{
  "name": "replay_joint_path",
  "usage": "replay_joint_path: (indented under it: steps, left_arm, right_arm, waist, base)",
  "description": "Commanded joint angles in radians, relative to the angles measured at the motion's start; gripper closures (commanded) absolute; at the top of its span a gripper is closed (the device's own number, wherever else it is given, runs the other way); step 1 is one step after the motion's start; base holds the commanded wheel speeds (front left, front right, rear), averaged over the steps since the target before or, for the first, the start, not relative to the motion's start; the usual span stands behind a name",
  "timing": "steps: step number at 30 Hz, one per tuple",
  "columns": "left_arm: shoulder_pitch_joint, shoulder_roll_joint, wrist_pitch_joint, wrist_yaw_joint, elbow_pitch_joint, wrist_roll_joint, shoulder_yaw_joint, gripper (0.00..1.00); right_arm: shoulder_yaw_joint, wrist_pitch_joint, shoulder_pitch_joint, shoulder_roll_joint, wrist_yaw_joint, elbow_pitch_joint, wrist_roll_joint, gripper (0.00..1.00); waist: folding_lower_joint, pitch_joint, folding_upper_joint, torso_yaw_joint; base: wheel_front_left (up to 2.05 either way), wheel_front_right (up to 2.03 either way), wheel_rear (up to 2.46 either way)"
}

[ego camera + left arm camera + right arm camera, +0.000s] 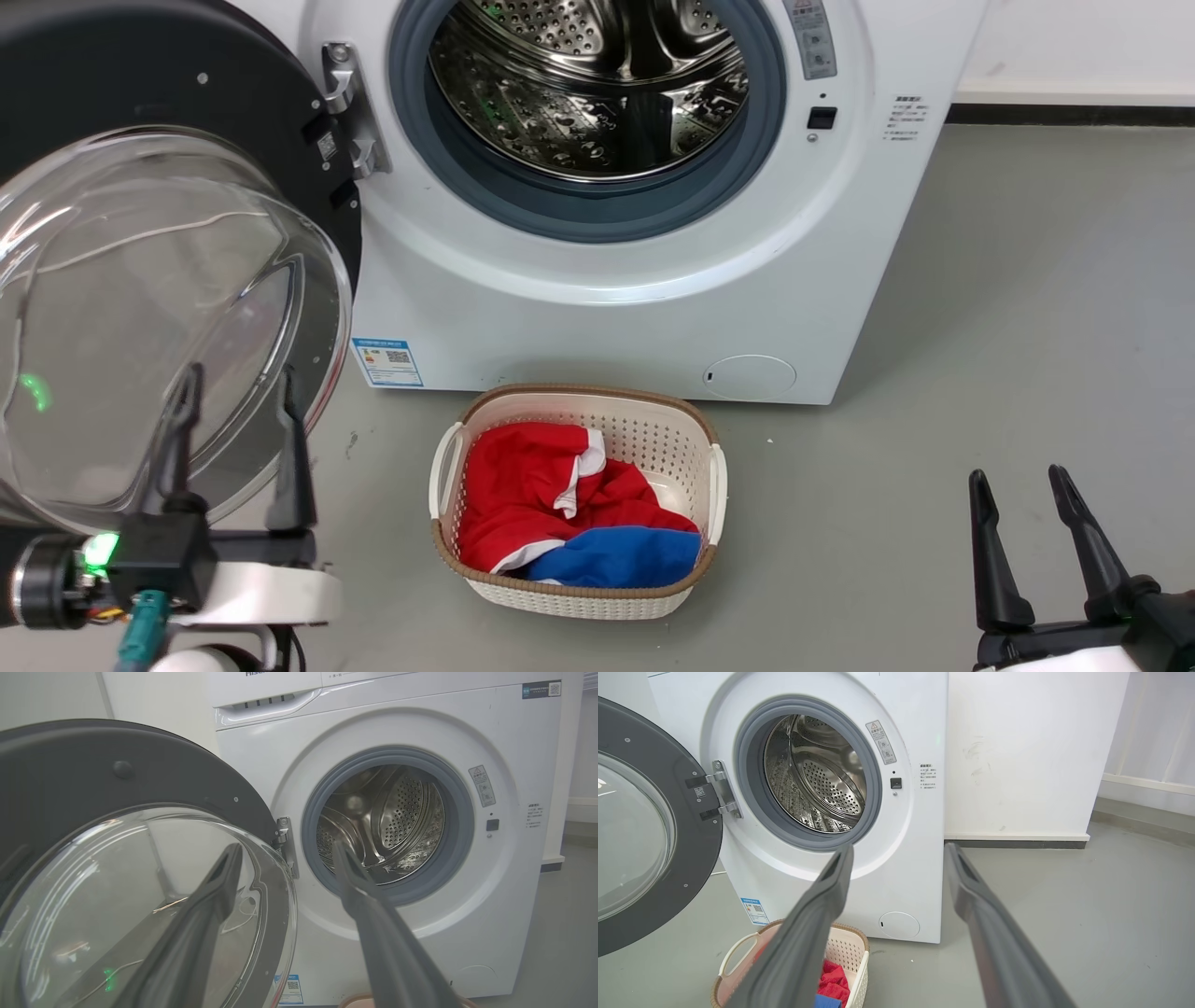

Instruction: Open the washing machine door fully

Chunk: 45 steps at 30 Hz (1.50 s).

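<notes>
Smooth grey floor [1027,327] is stretching ahead; the glossy round washing machine door [140,65] is hanging wide, and I'm holding left gripper [240,378] and right gripper [1018,476] jaws apart.

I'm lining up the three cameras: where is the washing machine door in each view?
Head view: the washing machine door takes the left side, swung open.
Left wrist view: the washing machine door covers the left half.
Right wrist view: the washing machine door sits at the left edge.
Shared landmark: the metal hinge.
</notes>
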Motion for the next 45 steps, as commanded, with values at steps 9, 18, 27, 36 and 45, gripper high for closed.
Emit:
replay_joint_path:
  steps: [9, 18, 27, 36, 45]
  left_arm:
    - [0.047, -0.019, -0.002, 0.021, 0.068, -0.025, -0.083, 0.00]
    - [0.074, -0.025, -0.002, 0.041, 0.131, -0.038, -0.137, 0.00]
    - [0.101, -0.028, -0.002, 0.069, 0.158, -0.048, -0.153, 0.00]
    - [0.117, -0.029, -0.002, 0.087, 0.166, -0.063, -0.157, 0.00]
    - [0.124, -0.031, 0.006, 0.091, 0.213, -0.063, -0.155, 1.00]
  right_arm:
    - [-0.009, -0.002, 0.017, 0.002, 0.000, -0.038, 0.009, 0.00]
    - [-0.014, -0.002, 0.027, 0.002, 0.000, -0.054, 0.016, 0.00]
    - [-0.007, -0.002, 0.046, 0.002, 0.000, -0.043, 0.020, 0.00]
    - [-0.006, -0.002, 0.053, 0.002, 0.000, -0.029, 0.027, 0.00]
    - [0.000, 0.002, 0.053, 0.000, 0.000, 0.011, 0.026, 1.00]
  waist:
    - [0.0001, -0.005, -0.0001, -0.026]
    - [0.0001, -0.006, -0.0001, -0.039]
    - [0.0001, -0.015, -0.0001, -0.044]
    - [0.0001, -0.017, -0.0001, -0.046]
    - [0.0001, -0.019, -0.0001, -0.046]
  base:
    - [0.00, 0.00, 0.00]
    - [0.00, 0.00, 0.00]
    - [0.00, 0.00, 0.00]
    - [0.00, 0.00, 0.00]
    - [0.00, 0.00, 0.00]
